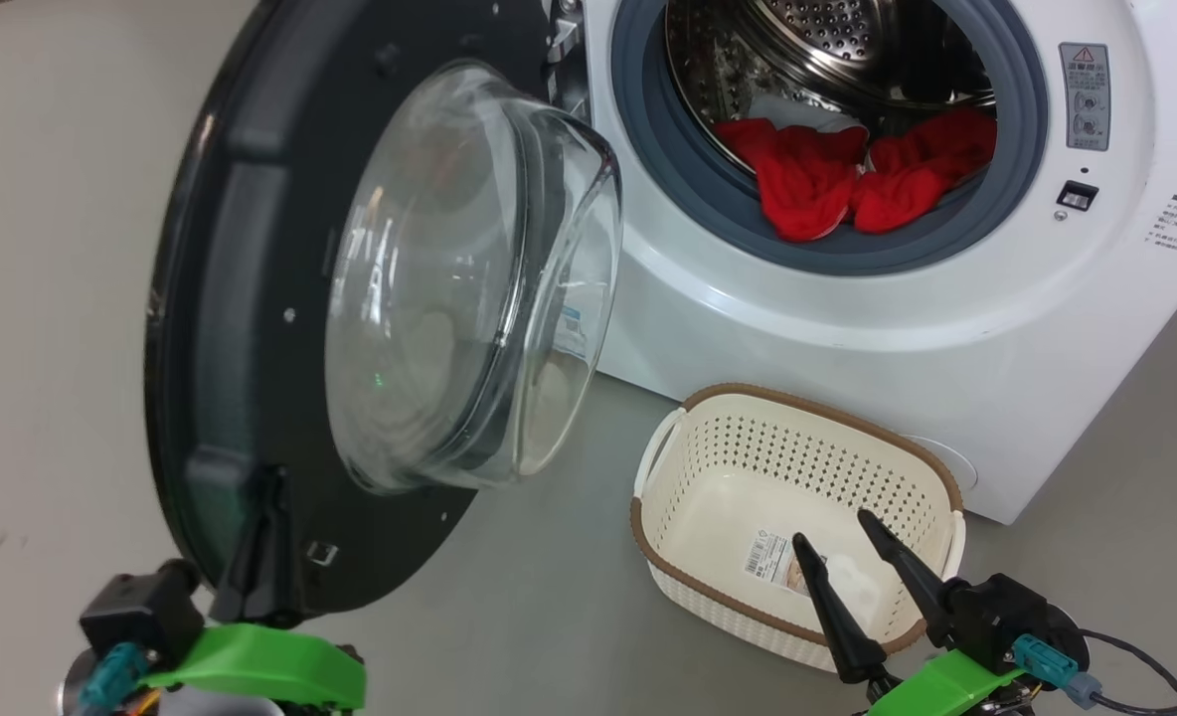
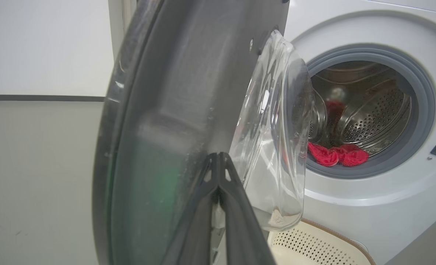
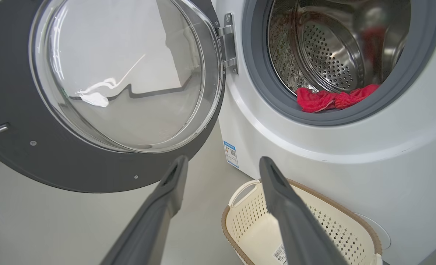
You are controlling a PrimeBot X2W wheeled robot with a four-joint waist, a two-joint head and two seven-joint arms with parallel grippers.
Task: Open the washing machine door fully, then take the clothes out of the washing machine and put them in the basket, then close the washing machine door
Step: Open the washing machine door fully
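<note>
Glossy black plastic rims the large round washing machine door, whose clear bulging glass bowl window faces the big white front-loading washing machine. The door stands wide open on the metal hinge at the left edge of the opening, well apart from the grey rubber ring.

The left gripper is closed, its two long dark fingers pressed tight together with nothing between them. The tips lie against the door's dark inner face near its lower edge, just beside the glass bowl.

The bright red soft fabric clothes lie bunched inside the perforated steel drum at its front bottom edge, one fold draped onto the lower lip of the rubber ring.

The small cream-white perforated plastic basket with a brown woven-look rim sits on the grey floor, just beside the bottom edge of the machine's front and below the opening. A paper label lies on its inner bottom.

The right gripper hovers over the basket's near rim, fingers spread wide apart and holding nothing, pointing toward the machine. A small blue label is stuck near the left edge of the machine's front, below the hinge.
</note>
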